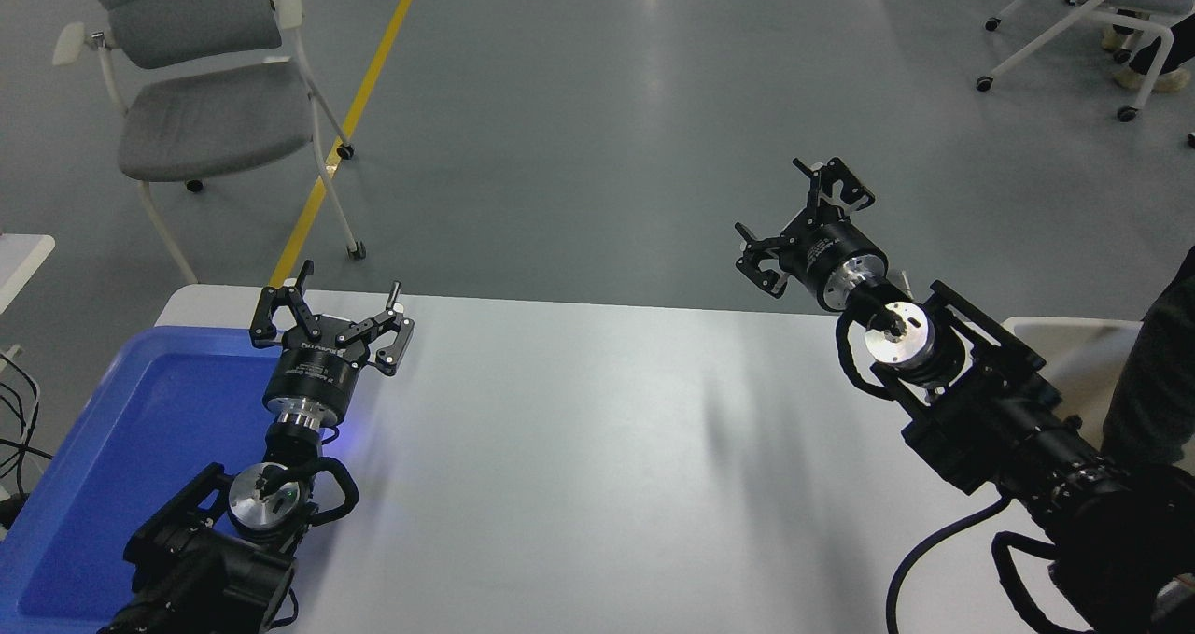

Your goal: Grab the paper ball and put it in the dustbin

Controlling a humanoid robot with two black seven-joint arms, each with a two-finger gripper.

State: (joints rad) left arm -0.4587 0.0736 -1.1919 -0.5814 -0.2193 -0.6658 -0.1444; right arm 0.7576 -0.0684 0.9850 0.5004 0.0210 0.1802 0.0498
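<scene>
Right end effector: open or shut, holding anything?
Open and empty: the right end effector shows its fingers spread wide above the table's far edge, nothing between them.

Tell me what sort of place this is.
Probably a robotics lab or test room. A white table stands on a bare grey floor marked with a yellow line, rolling office chairs stand around it, and two black robot arms reach over the table.
</scene>
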